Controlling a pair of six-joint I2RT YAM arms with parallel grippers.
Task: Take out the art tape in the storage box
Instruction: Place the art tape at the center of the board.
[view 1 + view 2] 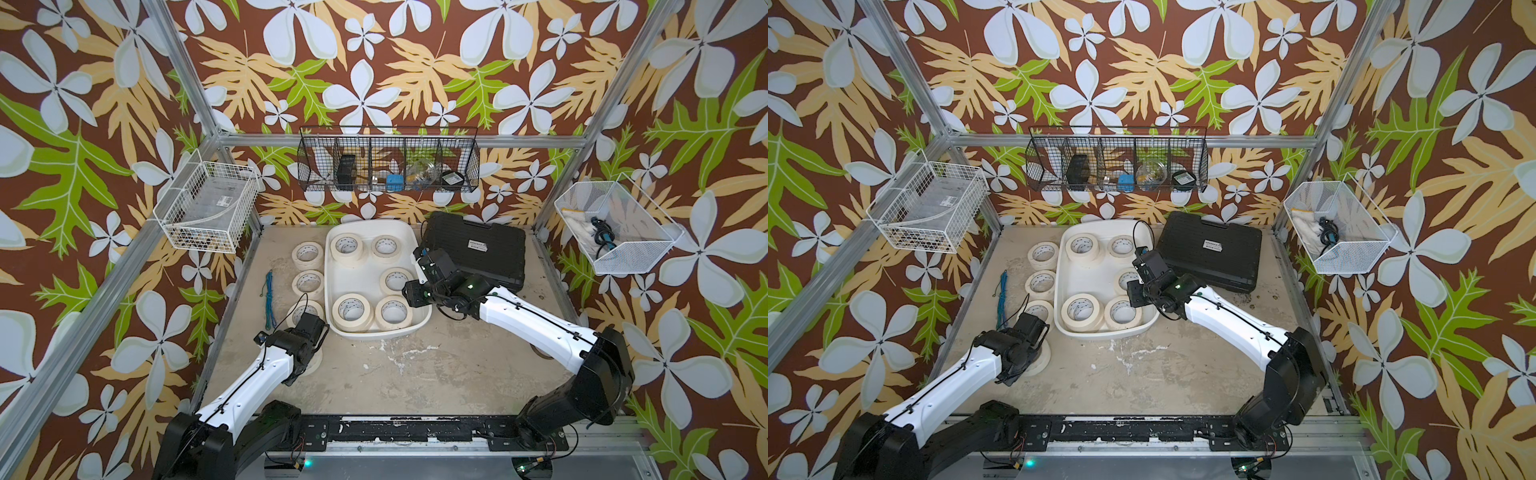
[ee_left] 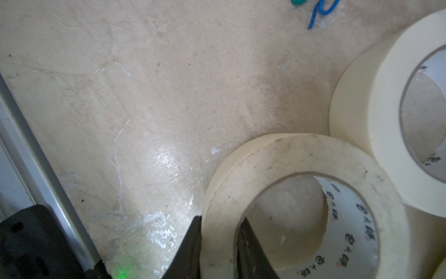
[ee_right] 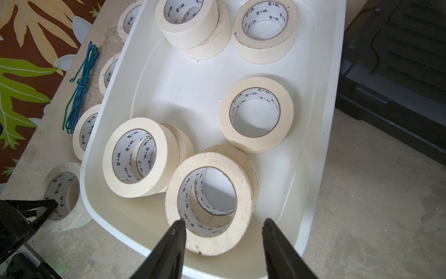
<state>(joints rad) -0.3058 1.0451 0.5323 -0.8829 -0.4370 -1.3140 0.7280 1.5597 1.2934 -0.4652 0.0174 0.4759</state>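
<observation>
The left end effector [image 2: 220, 218] is clamping the wall of one cream-beige masking-tape roll [image 2: 301, 154] on the beige counter [image 2: 144, 96], with a finger on either side. In both top views the left arm [image 1: 266, 365] is covering most of that roll. The right end effector [image 3: 224, 220] is hovering, jaws apart, over the near end of the shallow white plastic storage box [image 3: 188, 91], which is holding several more rolls [image 3: 255, 83], some stacked. Three further rolls [image 1: 294, 254] are lying beside the box, the nearest partly hidden by that arm.

left arm [image 1: 253, 370] and right arm [image 1: 536, 324]: white shells, black joints, thin black cables clipped along, green lights; right gripper [image 3: 223, 220] fingers [image 3: 169, 246] tapered, black
</observation>
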